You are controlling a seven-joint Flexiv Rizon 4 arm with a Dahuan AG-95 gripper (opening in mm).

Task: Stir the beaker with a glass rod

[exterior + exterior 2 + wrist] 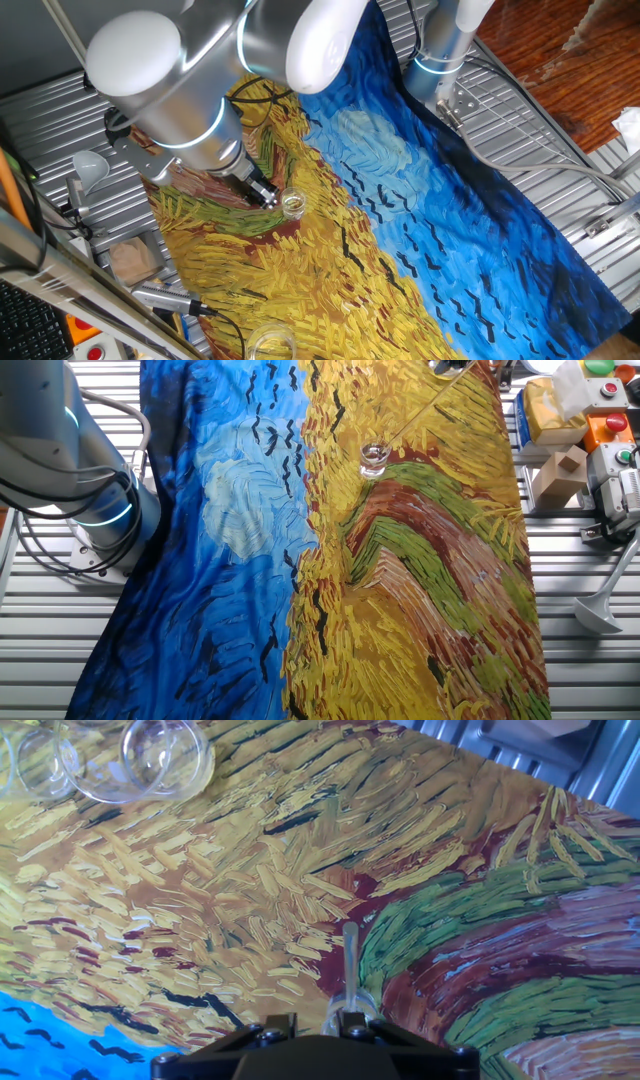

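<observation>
The beaker (292, 204) is a small clear glass cylinder standing upright on the yellow part of the painted cloth; it also shows in the other fixed view (374, 457). My gripper (267, 196) is just left of it and well above, shut on the thin glass rod (420, 410). The rod slants down from the top edge to the beaker's rim. In the hand view the rod (350, 960) sticks out ahead of my gripper (318, 1020), with clear glass around its base at the fingers. I cannot tell how deep the rod's tip sits in the beaker.
A wider clear glass vessel (150, 760) lies at the cloth's edge, also in one fixed view (270, 345). A white ladle (92, 168), boxes and a button box (610, 430) sit on the metal table beside the cloth. A second arm base (90, 510) stands at the blue side.
</observation>
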